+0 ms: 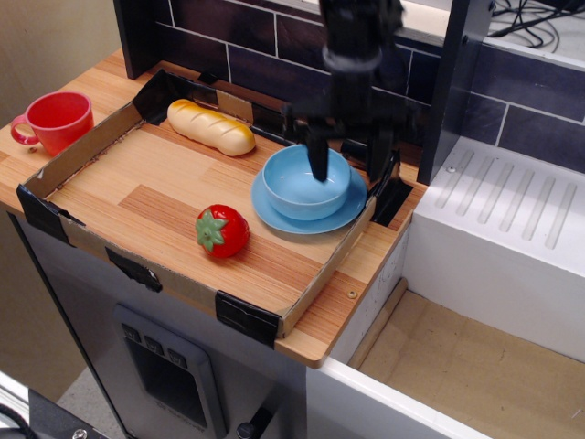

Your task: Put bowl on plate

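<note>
The light-blue bowl (304,186) stands upright on the wider light-blue plate (297,223) at the right end of the wooden tray. My gripper (348,165) hangs from above over the bowl's right rim. Its jaws are open: one finger (318,157) reaches down inside the bowl, the other is outside, past the rim on the right. The fingers do not pinch the bowl. The plate's far side is hidden behind the bowl and the gripper.
A cardboard-edged tray (80,245) also holds a bread roll (210,126) at the back and a red strawberry toy (222,230) in front. A red handled cup (58,119) stands outside on the left. A black post (457,82) and a white drainer (512,229) stand on the right.
</note>
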### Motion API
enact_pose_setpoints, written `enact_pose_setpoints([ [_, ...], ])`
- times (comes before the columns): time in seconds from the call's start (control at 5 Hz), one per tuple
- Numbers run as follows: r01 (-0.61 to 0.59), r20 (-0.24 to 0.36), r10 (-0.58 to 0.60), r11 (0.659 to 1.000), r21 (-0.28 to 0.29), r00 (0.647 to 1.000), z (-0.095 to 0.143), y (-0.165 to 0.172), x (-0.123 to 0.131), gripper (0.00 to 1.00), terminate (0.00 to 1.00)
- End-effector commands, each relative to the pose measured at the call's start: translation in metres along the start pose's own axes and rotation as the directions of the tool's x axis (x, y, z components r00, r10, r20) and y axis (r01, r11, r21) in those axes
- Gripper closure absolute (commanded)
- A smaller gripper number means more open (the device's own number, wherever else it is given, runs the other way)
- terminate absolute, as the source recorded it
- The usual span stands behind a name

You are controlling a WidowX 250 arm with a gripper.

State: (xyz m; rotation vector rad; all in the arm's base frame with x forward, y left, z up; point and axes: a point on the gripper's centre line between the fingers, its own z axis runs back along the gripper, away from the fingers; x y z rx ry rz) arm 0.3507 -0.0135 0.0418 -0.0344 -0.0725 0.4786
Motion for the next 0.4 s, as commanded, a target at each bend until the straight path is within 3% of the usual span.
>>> enact_pose_setpoints([
  [0.0, 0.041, 0.136, -0.037, 0.999, -0.032, 0.99, 0.073, 0.0098, 0.0149, 0.0, 0.0],
  [0.2, 0.041, 0.136, -0.037, 0.999, -0.032, 0.99, 0.073, 0.0098, 0.0149, 0.0, 1.0],
])
